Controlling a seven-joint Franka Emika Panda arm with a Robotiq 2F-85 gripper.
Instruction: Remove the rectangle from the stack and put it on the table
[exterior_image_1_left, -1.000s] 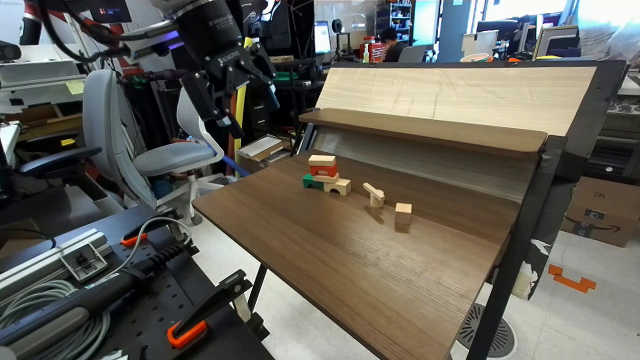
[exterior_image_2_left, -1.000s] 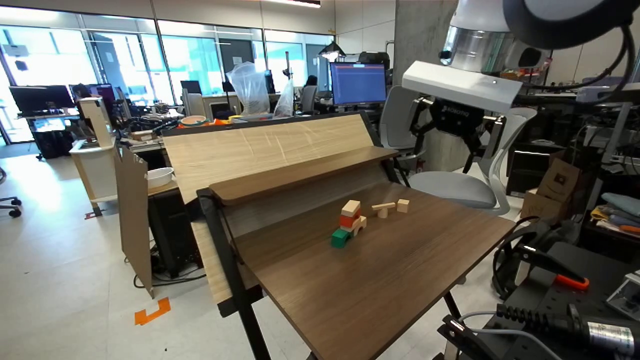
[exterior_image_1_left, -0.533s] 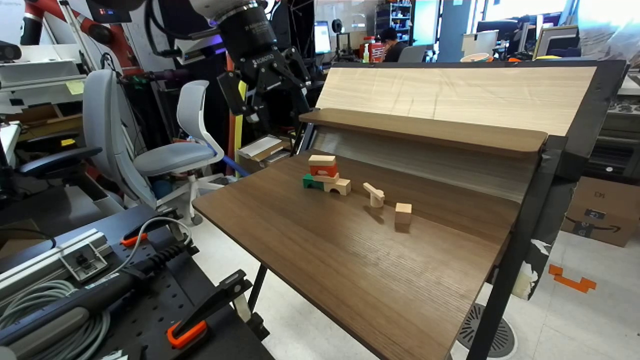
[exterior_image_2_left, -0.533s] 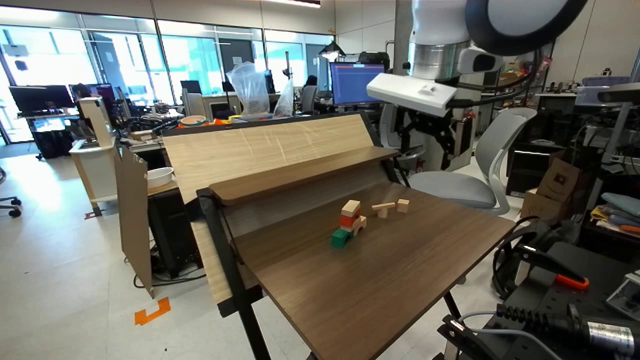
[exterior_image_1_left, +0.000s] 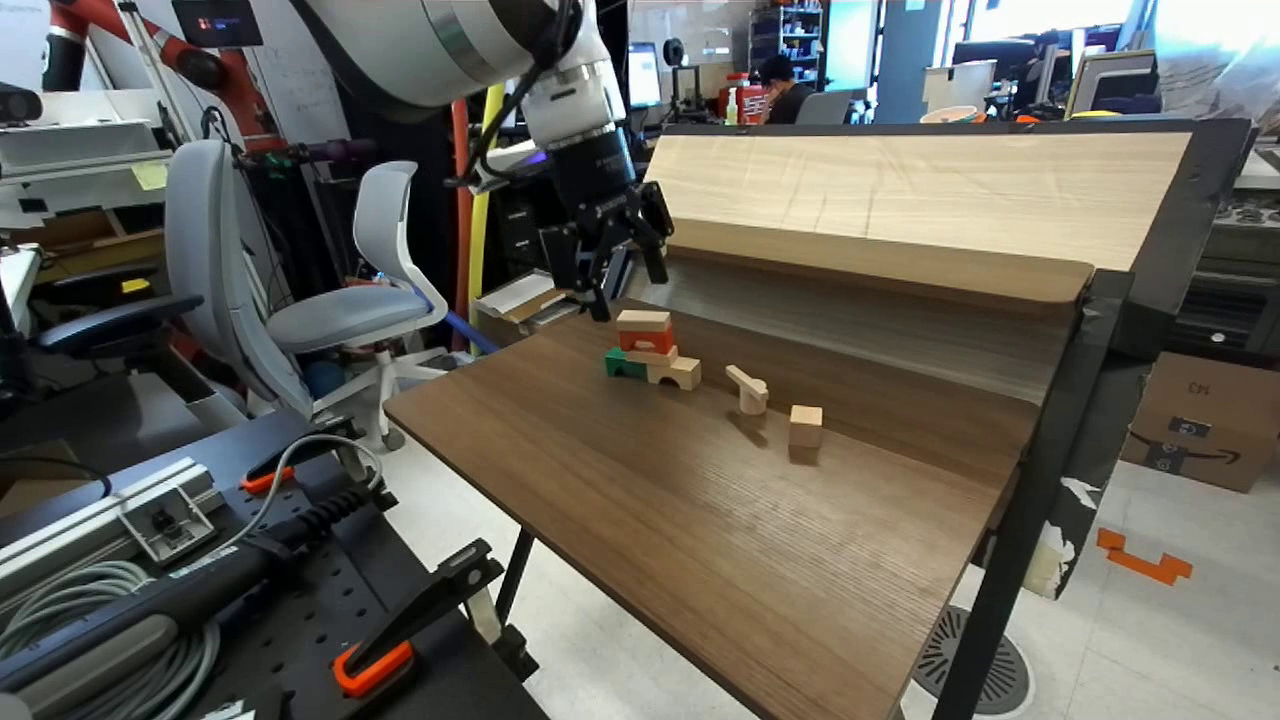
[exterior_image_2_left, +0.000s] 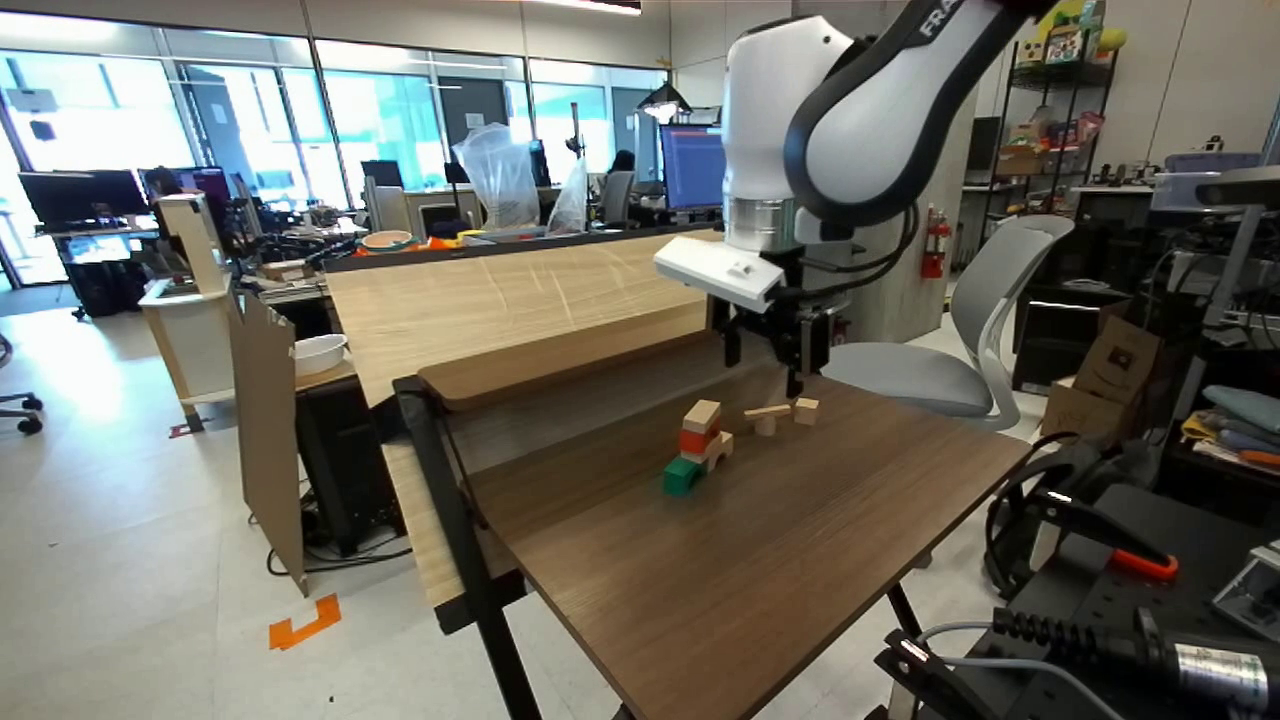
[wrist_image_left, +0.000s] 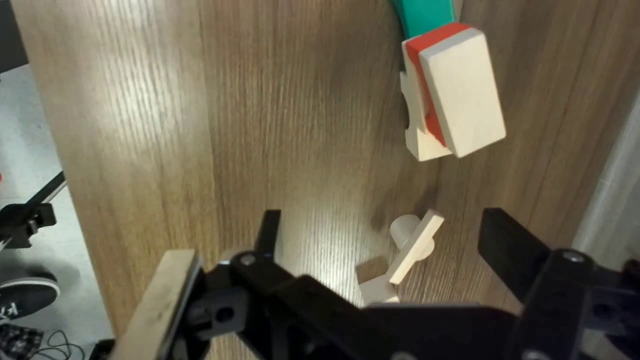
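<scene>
The stack stands upright on the dark brown table (exterior_image_1_left: 700, 520). A tan rectangular block (exterior_image_1_left: 643, 321) lies on its top, over the orange-red rectangle (exterior_image_1_left: 645, 341), which shows a small arch notch. Below are a thin tan piece, a tan arch block (exterior_image_1_left: 677, 374) and a green block (exterior_image_1_left: 626, 365). In the wrist view the tan top block (wrist_image_left: 465, 92) hides most of the orange-red block (wrist_image_left: 435, 38), at upper right, ahead of the fingers. My gripper (wrist_image_left: 382, 212) is open and empty, in the air above the table, apart from the stack. It shows in both exterior views (exterior_image_1_left: 628, 298) (exterior_image_2_left: 764, 378).
A tan cylinder with a slanted thin plank (wrist_image_left: 417, 245) and a tan cube (exterior_image_1_left: 806, 428) stand near the stack; they lie between the fingers in the wrist view. A raised shelf (exterior_image_1_left: 850, 262) and tilted board (exterior_image_1_left: 900, 190) run along the table's far edge.
My arm has moved over the table and down, closer to the stack, and the gripper has turned to point down more. The gripper stays open. The blocks have not moved.
</scene>
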